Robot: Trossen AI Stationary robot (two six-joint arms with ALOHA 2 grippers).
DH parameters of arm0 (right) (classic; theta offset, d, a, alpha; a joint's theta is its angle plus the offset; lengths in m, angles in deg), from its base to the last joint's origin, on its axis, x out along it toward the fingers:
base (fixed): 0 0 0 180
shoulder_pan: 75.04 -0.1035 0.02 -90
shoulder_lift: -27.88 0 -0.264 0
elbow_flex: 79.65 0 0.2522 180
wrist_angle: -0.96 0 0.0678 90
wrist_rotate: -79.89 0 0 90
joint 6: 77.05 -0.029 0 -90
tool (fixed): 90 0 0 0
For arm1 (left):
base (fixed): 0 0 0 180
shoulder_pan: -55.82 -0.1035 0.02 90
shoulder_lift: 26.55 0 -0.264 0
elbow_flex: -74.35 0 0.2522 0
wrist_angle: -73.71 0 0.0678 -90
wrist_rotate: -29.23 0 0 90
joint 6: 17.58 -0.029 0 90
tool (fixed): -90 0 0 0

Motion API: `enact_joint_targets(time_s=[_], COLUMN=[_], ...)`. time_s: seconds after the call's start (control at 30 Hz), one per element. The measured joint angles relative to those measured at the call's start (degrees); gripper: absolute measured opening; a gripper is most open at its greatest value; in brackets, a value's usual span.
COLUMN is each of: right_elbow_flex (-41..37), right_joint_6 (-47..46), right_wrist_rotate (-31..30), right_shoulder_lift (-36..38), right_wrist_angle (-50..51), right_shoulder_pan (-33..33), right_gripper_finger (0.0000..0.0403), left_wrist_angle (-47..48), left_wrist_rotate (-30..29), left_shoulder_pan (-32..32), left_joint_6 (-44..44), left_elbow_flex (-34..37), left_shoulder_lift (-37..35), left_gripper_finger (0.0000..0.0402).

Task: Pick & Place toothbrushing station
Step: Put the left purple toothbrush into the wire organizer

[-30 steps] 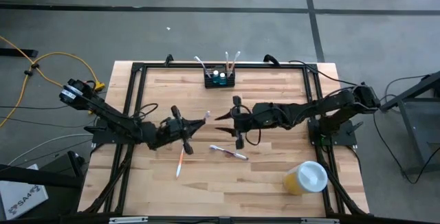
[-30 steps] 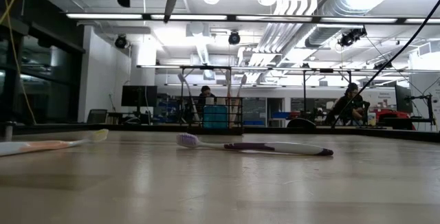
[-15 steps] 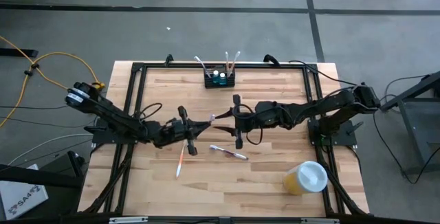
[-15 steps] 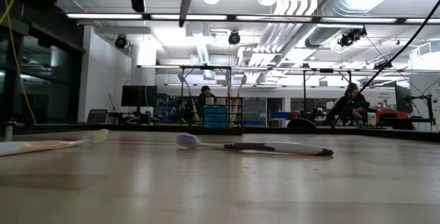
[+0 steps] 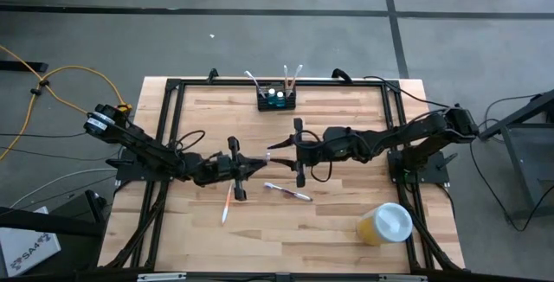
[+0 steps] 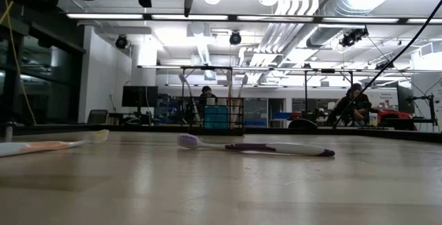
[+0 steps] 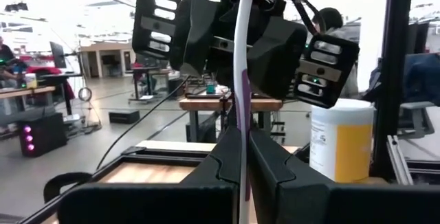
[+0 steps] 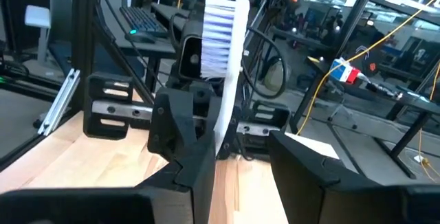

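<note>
The toothbrushing station (image 5: 276,100), a small black caddy with several brushes upright in it, stands at the table's far edge. Over the table's middle my left gripper (image 5: 257,164) is shut on a white toothbrush with a purple stripe (image 7: 239,59). The brush reaches toward my right gripper (image 5: 281,150), which faces it. Its bristled head (image 8: 221,25) stands between my right gripper's (image 8: 240,141) open fingers, close to one of them. Both grippers are high above the wood. My left gripper pinches the white toothbrush by its handle (image 7: 240,114) between its two fingers. The fingers slant upward toward the table's right, and the brush runs along them and out past their tips. The brush is clear of the table. My right gripper: I cannot tell whether a finger (image 8: 196,148) touches the brush head.
A purple toothbrush (image 5: 288,192) and an orange one (image 5: 227,204) lie flat on the wood, nearer than the grippers. A yellow cup with a white lid (image 5: 385,223) stands at the near right. A black frame (image 5: 173,87) runs round the table.
My left gripper has moved toward the table's right, toward my right gripper, and has tipped its fingers upward, carrying the white toothbrush so that its head now lies between the right gripper's fingers. My right gripper has risen a little and tilted slightly.
</note>
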State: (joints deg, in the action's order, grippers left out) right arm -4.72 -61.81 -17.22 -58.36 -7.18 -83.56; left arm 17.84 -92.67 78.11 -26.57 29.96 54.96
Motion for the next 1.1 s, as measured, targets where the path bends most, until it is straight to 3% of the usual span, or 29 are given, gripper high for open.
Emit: enact_joint_targets(time_s=[0.27, 0.93, 1.1], right_elbow_flex=[0.0, 0.02, 0.02], right_joint_6=[-0.33, -1.07, -1.07], right_wrist_rotate=[2.73, 4.33, 4.33], right_shoulder_lift=[0.0, 0.0, 0.0], right_wrist_angle=[-1.95, -4.58, -5.49], right_shoulder_pan=[0.0, -0.11, -0.11], right_gripper_finger=[0.0128, 0.0128, 0.0128], left_wrist_angle=[-0.46, -1.62, -1.6], left_wrist_rotate=[0.39, 10.84, 11.17], left_shoulder_pan=[0.0, -4.43, -4.97], left_joint_6=[0.0, 3.02, 3.01], left_elbow_flex=[0.0, 0.0, 0.0], left_shoulder_lift=[-0.01, -0.02, -0.02], left_gripper_finger=[0.0001, 0.0001, 0.0001])
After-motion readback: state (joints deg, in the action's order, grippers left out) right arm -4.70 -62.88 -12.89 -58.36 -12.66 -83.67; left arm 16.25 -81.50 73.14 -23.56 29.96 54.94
